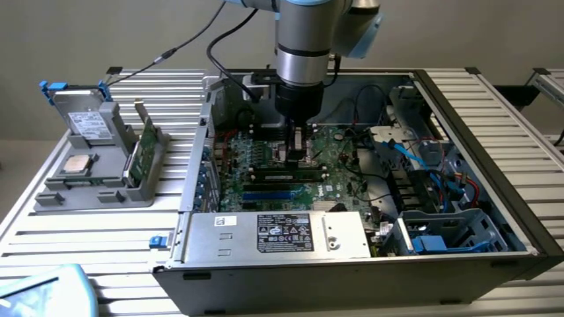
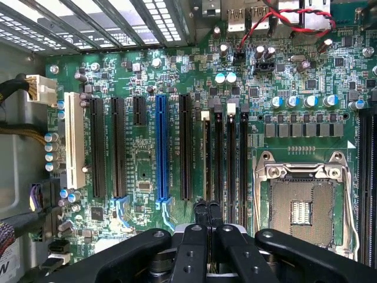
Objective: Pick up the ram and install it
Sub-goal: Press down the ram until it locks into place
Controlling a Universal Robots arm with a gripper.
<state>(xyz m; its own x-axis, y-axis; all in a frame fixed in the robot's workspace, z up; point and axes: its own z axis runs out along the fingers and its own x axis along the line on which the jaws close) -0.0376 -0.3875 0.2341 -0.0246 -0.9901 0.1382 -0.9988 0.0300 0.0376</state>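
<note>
With the fingers [image 2: 207, 215] pressed together on the ram's [image 1: 286, 176] top edge, I judge seating underway: the stick lies in its motherboard [image 1: 264, 165] slot mid-case. Next calls for even downward pressure until the latches close.

I see a slatted metal table [image 1: 105, 231] carrying an open computer case [image 1: 352, 271] on the exterior view's right, a grey parts holder [image 1: 97, 178] left, and a light-blue object [image 1: 39, 290] near-left.
</note>
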